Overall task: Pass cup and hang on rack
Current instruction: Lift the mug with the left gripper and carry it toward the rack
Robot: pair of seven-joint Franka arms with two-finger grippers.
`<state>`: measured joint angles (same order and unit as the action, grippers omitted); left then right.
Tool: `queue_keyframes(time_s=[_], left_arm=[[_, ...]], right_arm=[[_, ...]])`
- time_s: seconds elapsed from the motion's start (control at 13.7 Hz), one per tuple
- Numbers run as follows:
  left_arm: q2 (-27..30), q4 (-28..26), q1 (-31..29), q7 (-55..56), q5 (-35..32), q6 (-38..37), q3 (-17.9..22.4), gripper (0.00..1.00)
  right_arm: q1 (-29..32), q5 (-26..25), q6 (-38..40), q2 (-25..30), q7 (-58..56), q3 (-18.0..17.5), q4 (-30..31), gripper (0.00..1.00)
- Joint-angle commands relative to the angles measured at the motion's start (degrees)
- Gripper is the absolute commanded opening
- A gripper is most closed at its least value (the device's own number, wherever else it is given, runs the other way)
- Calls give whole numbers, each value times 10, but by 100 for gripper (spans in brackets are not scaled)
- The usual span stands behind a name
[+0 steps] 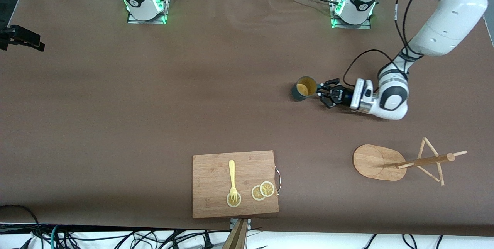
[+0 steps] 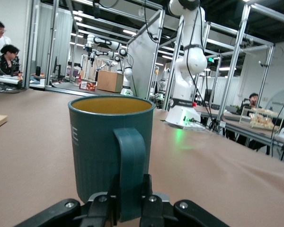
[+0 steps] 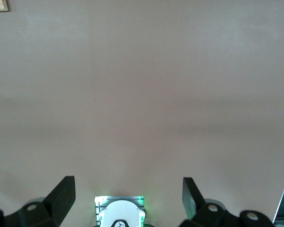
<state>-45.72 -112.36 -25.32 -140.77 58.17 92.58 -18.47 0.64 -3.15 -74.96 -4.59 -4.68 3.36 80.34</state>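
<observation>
The dark teal cup (image 1: 304, 88) with its mustard-yellow inside is held upright above the brown table, toward the left arm's end. My left gripper (image 1: 319, 94) lies low and level beside it, shut on the cup's loop handle (image 2: 131, 156). In the left wrist view the cup (image 2: 99, 142) fills the middle, with the left gripper (image 2: 130, 185) pinching the handle from both sides. The bamboo rack (image 1: 418, 161) stands on its oval base (image 1: 370, 162), nearer to the front camera than the cup. My right gripper (image 3: 128, 191) hangs open and empty high over its own base and waits.
A wooden cutting board (image 1: 210, 179) lies near the table's front edge. It carries a yellow fork (image 1: 232, 177) and lemon slices (image 1: 263, 191). The arm bases (image 1: 144, 0) (image 1: 353, 7) stand along the table's edge farthest from the front camera.
</observation>
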Motion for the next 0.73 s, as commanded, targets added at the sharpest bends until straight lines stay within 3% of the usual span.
queue_keyframes(time_s=[0.0,0.29,0.66], left_arm=[[44,15,-67,100,-56,-62,-2,0],[47,77,-140,269,-97,-161,-2,0],[44,85,-213,483,-62,-215,-4,0]], right_arm=[[5,-8,-1,3,-9,-5,-1,100],[5,-8,-1,3,-10,-4,-1,100],[5,-8,-2,3,-10,-5,-1,100]])
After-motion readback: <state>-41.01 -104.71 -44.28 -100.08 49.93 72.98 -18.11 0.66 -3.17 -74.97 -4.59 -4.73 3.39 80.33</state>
